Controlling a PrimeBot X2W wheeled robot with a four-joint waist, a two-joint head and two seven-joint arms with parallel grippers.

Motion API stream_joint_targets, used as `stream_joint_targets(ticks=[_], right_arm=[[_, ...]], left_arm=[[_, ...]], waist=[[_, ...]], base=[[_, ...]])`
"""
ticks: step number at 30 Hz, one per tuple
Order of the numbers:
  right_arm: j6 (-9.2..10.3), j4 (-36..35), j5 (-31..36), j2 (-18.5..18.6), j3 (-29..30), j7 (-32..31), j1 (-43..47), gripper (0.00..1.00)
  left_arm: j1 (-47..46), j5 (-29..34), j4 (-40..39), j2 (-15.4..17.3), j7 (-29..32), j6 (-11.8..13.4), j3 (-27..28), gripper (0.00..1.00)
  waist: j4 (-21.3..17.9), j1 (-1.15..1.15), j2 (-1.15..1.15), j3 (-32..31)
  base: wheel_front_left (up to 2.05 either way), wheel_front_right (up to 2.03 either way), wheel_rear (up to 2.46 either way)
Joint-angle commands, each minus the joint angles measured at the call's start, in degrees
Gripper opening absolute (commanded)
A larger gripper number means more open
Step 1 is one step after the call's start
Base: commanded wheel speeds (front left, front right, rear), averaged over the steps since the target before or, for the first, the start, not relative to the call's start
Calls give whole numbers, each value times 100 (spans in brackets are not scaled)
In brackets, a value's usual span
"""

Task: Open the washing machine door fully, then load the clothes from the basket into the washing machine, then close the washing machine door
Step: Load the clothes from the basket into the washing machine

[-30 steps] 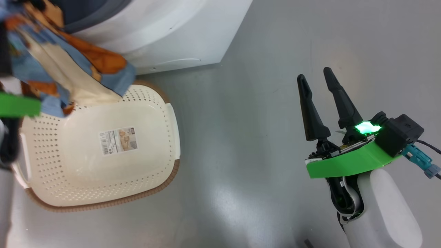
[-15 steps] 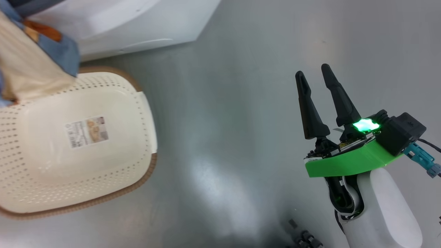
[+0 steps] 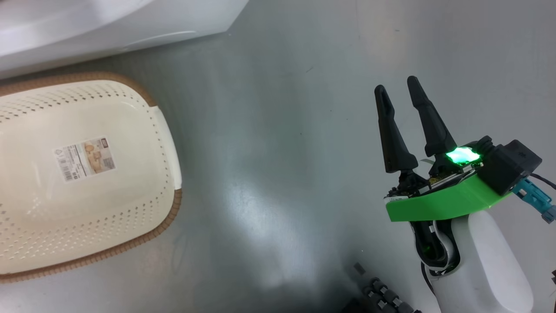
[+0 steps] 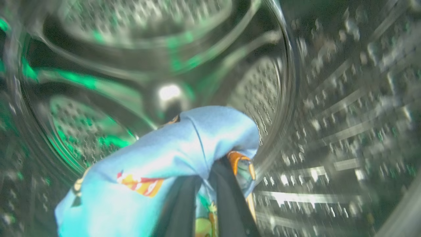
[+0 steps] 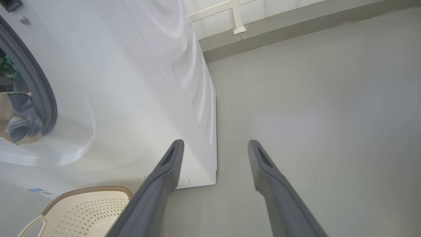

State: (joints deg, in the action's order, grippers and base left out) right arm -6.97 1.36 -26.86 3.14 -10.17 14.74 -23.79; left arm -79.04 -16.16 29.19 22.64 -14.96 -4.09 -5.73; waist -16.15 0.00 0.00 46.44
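Clothes (image 4: 164,148) clamped in left end effector (image 4: 209,174), inside washing machine (image 4: 329,98)

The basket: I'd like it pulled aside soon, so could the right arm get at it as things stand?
Probably yes. The right gripper is open and empty, and only bare floor lies between it and the basket, whose near rim faces it.

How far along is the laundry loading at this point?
Done: the door is evidently open, and the basket looks bare inside except its label. In hand: the left gripper, shut on the clothes, is inside the drum. Left: release them, withdraw, close the door. The right gripper hangs open above the floor.
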Motion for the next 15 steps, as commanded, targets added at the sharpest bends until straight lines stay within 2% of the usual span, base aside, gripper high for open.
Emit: stream_joint_targets(ticks=[1,2,9,15], right_arm=[[-52,-93,25,-26,-94,26,122,100],[-52,-84,40,-26,-99,26,127,100],[-52,-35,125,-26,-78,26,131,100],[-52,-14,147,-26,-94,26,115,100]], left_arm=[[311,90,144,100,-3,-66,109,48],[353,106,268,53,-3,-94,139,99],[460,158,1254,-150,-3,-242,110,100],[538,135,1427,-245,-3,-298,110,100]], waist=[[79,0,0,-80],[102,0,0,-99],[253,0,0,-228],[329,0,0,-298]], base=[[0,0,0],[0,0,0],[0,0,0],[0,0,0]])
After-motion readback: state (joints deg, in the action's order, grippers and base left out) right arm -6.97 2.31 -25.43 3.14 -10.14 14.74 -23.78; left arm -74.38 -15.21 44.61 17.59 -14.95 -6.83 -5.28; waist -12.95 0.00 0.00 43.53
